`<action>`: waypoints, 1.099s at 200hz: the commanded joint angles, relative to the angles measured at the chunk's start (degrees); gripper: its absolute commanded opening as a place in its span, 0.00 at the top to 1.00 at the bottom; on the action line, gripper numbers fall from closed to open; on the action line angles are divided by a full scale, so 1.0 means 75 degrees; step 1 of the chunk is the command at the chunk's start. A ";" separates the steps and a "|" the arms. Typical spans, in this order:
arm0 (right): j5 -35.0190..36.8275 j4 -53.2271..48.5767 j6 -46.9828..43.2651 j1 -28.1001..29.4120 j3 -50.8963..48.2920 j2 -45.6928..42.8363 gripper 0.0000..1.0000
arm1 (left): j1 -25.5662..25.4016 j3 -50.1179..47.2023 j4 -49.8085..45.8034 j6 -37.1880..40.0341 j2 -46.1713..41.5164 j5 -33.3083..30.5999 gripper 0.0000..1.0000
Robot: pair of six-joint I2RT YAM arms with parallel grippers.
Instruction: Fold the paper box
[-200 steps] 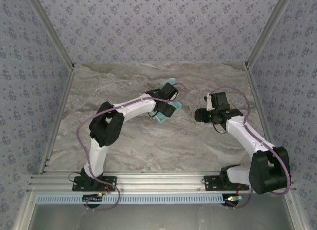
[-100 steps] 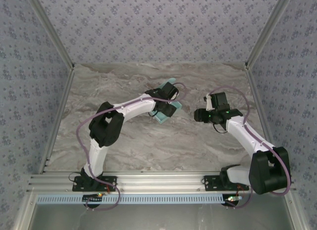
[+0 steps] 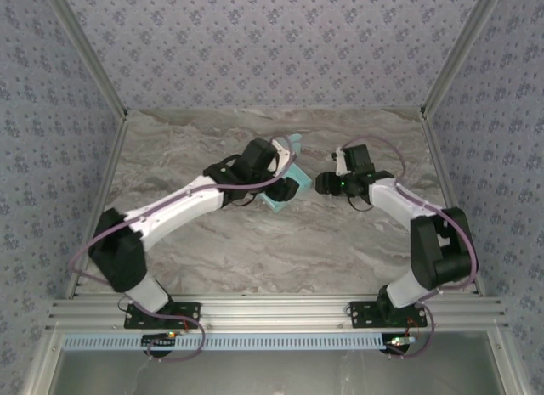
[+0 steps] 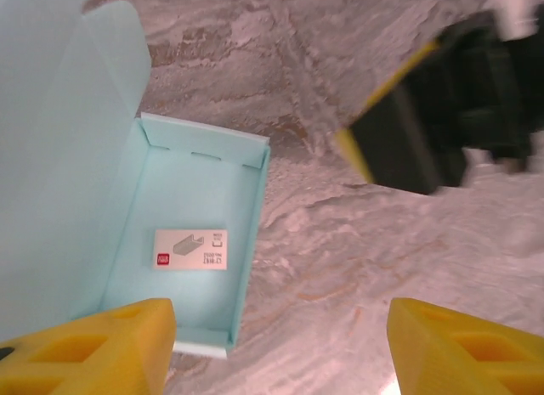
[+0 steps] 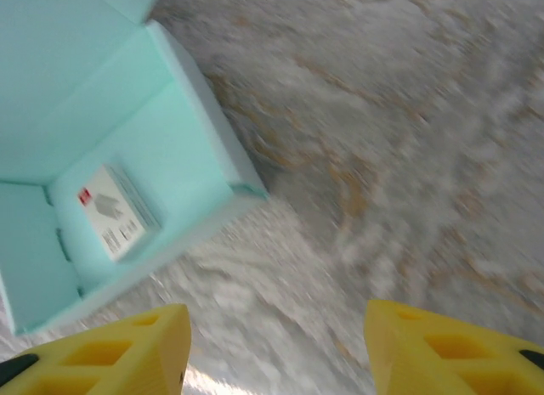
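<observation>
Open paper box [image 3: 274,203] on marble table [image 3: 212,242], lying between the two grippers
Left gripper [image 4: 276,348] fingers wide apart, holding nothing, above box's near end; right gripper [image 5: 276,348] fingers wide, empty, just beside box; lid flap raised, small white carton inside

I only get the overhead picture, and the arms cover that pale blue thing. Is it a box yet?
Observer: In the left wrist view the paper box is an open tray, with its lid flap raised.
Operator: Anything inside?
Observer: A small white carton lies on its floor.
Operator: Are the claws holding it?
Observer: No. The left gripper and right gripper both hang open, with nothing between their fingers.
</observation>
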 commanded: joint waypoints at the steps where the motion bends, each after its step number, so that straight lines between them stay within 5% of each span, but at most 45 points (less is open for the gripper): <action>1: -0.0260 0.0534 0.0071 0.0187 0.0634 0.0658 0.41 | 0.0278 -0.0657 0.0266 -0.0423 -0.0831 0.0221 0.33; 57: -0.0679 0.0684 -0.0017 0.0299 0.1703 0.2222 0.41 | 0.1783 -0.2371 0.0516 -0.1221 -0.2521 0.0311 0.29; 110: -0.0912 0.0569 -0.0081 0.0533 0.1874 0.2393 0.43 | 0.3083 -0.3118 0.0764 -0.1559 -0.2897 0.0824 0.26; 220: -0.0537 0.0654 0.0073 0.1188 0.0237 0.0707 0.42 | 0.3374 -0.3717 0.2116 -0.1491 -0.2598 0.1369 0.25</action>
